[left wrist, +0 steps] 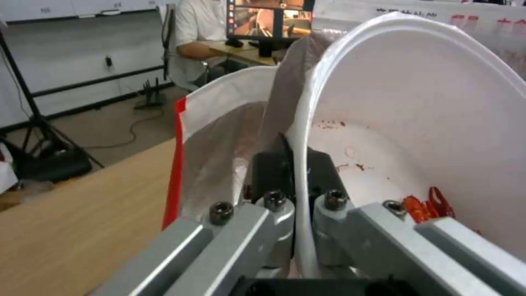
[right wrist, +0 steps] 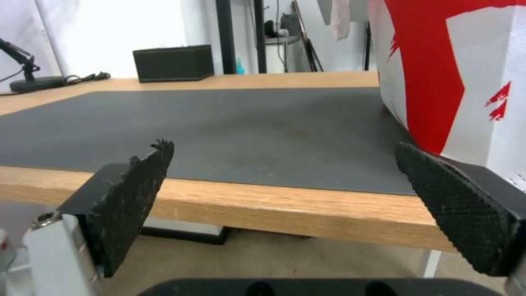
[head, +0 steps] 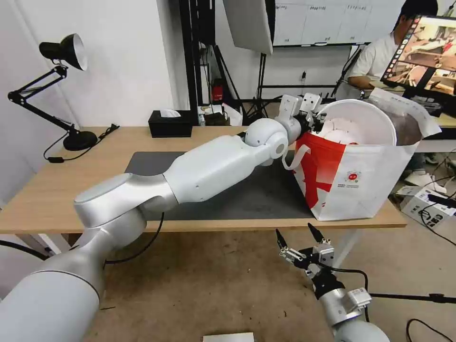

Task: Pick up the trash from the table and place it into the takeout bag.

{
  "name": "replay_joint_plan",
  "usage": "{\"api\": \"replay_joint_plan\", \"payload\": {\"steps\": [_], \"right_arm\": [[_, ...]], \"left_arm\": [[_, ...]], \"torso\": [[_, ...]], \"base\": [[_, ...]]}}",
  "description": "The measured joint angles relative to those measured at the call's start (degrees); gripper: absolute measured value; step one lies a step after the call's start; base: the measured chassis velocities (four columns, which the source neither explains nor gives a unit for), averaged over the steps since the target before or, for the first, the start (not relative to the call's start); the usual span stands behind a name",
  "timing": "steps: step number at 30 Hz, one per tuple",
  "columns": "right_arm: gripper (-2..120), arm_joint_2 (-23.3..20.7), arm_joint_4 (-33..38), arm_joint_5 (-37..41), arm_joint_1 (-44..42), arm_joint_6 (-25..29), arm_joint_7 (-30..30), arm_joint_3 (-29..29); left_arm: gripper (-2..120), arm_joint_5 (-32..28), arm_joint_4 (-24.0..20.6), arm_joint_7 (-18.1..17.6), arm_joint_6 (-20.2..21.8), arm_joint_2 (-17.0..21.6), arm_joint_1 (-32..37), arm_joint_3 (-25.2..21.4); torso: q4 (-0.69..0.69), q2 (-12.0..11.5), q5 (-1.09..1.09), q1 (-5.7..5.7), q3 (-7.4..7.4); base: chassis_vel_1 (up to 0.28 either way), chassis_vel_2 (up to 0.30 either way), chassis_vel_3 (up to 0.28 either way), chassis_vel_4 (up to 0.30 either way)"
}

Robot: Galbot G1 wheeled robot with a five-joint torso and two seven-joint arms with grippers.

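**Bowl's hanging over the bag mouth, tipped right up on edge**

The left gripper [head: 311, 118] is reaching across the tabletop [head: 42, 190] and has the white bowl [head: 361, 121] pinched by its rim. In the left wrist view the fingers [left wrist: 285, 164] are clamped with the rim sandwiched between them. The bowl is tilted way up, its open side facing back toward the robot, sitting at the mouth of the takeout bag [head: 370, 185], which stands at the right end of the dark mat [head: 152, 161]. There are red scraps [left wrist: 430, 205] stuck low down inside the bowl near the fingers.

The right gripper [head: 299, 240] is parked just above tabletop height, in front of the tabletop's front edge, fingers spread wide apart and holding nothing.

I can't spot any other trash on the mat, so I'd guess this is the last piece.

What I'd worry about:
- It's a thin rim grip on a big bowl. If it slips, the bowl could pivot and land on the bag's edge instead of inside.
- The bowl looks nearly as wide as the opening, so it could catch on the foil lining [left wrist: 219, 156] or a loop handle [head: 297, 159] and fold the side in.
- Tipped like this, those scraps could drop onto the tabletop.
- Pushing against the bag wall could shove or topple it, and it stands close to the table's end.
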Motion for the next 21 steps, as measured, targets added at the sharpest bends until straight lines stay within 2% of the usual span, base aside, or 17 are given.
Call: {"api": "replay_joint_plan", "payload": {"steps": [2,5,6,9,10,13,14,15,17,18,21], "right_arm": [[100,0.0,0.0,0.0,0.0,0.0,0.0,0.0],[100,0.0,0.0,0.0,0.0,0.0,0.0,0.0],[100,0.0,0.0,0.0,0.0,0.0,0.0,0.0],[100,0.0,0.0,0.0,0.0,0.0,0.0,0.0],[100,0.0,0.0,0.0,0.0,0.0,0.0,0.0],[100,0.0,0.0,0.0,0.0,0.0,0.0,0.0],[100,0.0,0.0,0.0,0.0,0.0,0.0,0.0],[100,0.0,0.0,0.0,0.0,0.0,0.0,0.0],[100,0.0,0.0,0.0,0.0,0.0,0.0,0.0],[100,0.0,0.0,0.0,0.0,0.0,0.0,0.0],[100,0.0,0.0,0.0,0.0,0.0,0.0,0.0]], "left_arm": [[0,-0.18,-0.05,0.26,0.25,0.0,-0.02,0.01],[13,-0.88,-0.69,1.08,0.75,0.11,-0.04,0.05],[13,-0.88,-0.69,1.08,0.75,0.11,-0.04,0.05],[27,-0.95,-1.15,1.07,0.79,0.28,0.11,0.07],[27,-0.95,-1.15,1.07,0.79,0.28,0.11,0.07],[42,-0.95,-1.19,1.0,0.72,0.4,0.46,0.07],[42,-0.95,-1.19,1.0,0.72,0.4,0.46,0.07],[47,-1.0,-1.2,0.99,0.59,0.42,0.59,-0.03],[56,-1.36,-1.68,0.85,-0.1,0.69,0.83,-0.44],[56,-1.36,-1.68,0.85,-0.1,0.69,0.83,-0.44],[71,-1.71,-3.84,0.46,-2.17,2.45,1.03,-0.81]], "torso": [[0.0,0.0,0.0,0.0,0.0],[0.0,0.0,0.0,0.0,0.0],[0.0,0.0,0.0,0.0,0.0],[0.0,0.0,0.0,0.0,0.0],[0.0,0.0,0.0,0.0,0.0],[0.0,0.0,0.0,0.0,0.0],[0.0,0.0,0.0,0.0,0.0],[0.0,0.0,0.0,0.0,0.0],[0.0,0.0,0.0,0.0,0.0],[0.0,0.0,0.0,0.0,0.0],[-0.01,-0.01,0.0,0.0,0.0]], "base": [[0.0,0.0,0.0,0.0],[0.0,0.0,0.0,0.0],[0.0,0.0,0.0,0.0],[0.0,0.0,0.0,0.0],[0.0,0.0,0.0,0.0],[0.0,0.0,0.0,0.0],[0.0,0.0,0.0,0.0],[0.0,0.0,0.0,0.0],[0.0,0.0,0.0,0.0],[0.0,0.0,0.0,0.0],[0.0,0.0,0.0,0.0]]}}
